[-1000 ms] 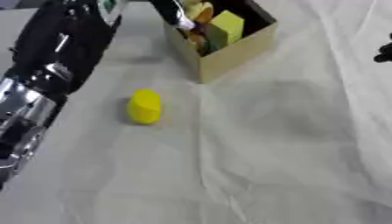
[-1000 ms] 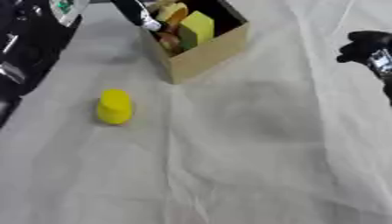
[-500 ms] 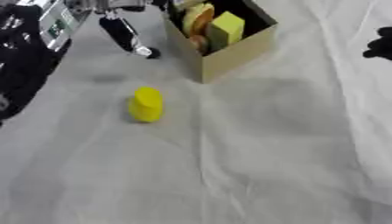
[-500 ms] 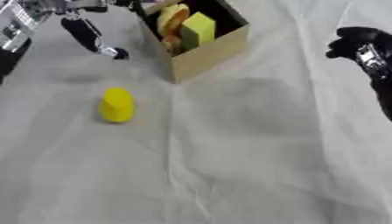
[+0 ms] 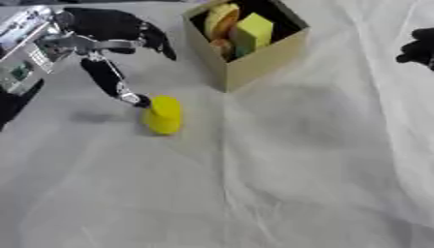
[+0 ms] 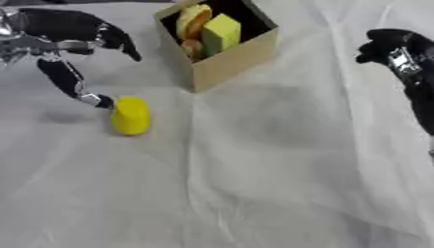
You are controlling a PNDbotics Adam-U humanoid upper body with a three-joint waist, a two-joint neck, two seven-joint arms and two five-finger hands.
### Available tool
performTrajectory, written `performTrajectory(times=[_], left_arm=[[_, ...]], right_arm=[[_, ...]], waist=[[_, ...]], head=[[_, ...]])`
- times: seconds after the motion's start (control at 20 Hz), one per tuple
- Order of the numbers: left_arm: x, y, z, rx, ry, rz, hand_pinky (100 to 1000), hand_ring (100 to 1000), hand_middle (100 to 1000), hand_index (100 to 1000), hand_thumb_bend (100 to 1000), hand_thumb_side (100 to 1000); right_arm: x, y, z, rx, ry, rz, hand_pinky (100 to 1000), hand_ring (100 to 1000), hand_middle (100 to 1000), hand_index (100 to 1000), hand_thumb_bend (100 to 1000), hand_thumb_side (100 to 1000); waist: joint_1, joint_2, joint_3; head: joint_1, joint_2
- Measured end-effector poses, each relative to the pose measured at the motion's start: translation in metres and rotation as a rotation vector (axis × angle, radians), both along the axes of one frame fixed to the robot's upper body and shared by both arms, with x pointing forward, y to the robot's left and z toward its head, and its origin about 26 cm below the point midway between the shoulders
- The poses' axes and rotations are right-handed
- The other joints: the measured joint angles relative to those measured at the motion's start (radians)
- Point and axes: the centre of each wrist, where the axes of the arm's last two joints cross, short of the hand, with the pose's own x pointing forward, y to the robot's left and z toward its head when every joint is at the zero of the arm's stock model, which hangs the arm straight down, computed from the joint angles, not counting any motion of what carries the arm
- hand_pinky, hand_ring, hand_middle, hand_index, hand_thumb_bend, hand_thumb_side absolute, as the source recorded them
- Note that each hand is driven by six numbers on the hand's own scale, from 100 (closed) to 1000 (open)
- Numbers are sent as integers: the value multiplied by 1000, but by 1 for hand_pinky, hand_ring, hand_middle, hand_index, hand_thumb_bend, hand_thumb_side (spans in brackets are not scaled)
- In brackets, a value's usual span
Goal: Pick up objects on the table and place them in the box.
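A yellow cylinder [image 5: 162, 114] lies on the white cloth, left of centre. My left hand [image 5: 101, 36] hovers over it from the upper left, open, fingers spread. One long finger [image 5: 112, 83] reaches down and its tip meets the cylinder's left side. A tan cardboard box [image 5: 257, 62] stands at the top centre and holds a yellow block [image 5: 252, 33] and an orange-yellow rounded piece [image 5: 220, 20]. My right hand [image 6: 396, 51] hangs at the right edge with its fingers extended and nothing in it.
A wrinkled white cloth [image 5: 280, 184] covers the whole table. The box stands just right of the left hand's fingers.
My left hand has come down and toward the yellow cylinder, one finger now touching its side. The cylinder and box have kept their places. The right hand has barely moved.
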Motion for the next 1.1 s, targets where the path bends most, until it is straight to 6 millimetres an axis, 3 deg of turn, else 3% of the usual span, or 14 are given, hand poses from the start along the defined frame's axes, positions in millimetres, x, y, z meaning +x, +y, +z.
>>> performTrajectory(times=[0.35, 0.55, 0.75, 1.1], left_arm=[[-24, -20, 16, 3, 77, -1, 822, 780, 765, 894, 536, 487], [-33, -28, 22, 10, 91, 28, 785, 745, 720, 877, 554, 407], [-34, -31, 19, 29, 109, 81, 731, 668, 659, 856, 531, 248], [-25, -30, 2, 32, 149, 154, 760, 716, 700, 840, 534, 217]], right_arm=[[0, 0, 0, 0, 0, 0, 901, 713, 662, 797, 100, 753], [0, 0, 0, 0, 3, -1, 901, 713, 662, 797, 100, 753], [0, 0, -1, 1, 5, -1, 900, 713, 662, 797, 100, 753], [0, 0, -2, 3, 9, -2, 901, 714, 660, 796, 100, 753]], waist=[[-2, 0, 7], [-2, 1, 7], [-2, 1, 7], [-2, 1, 8]], head=[[2, 0], [4, 0], [6, 0], [12, -1]])
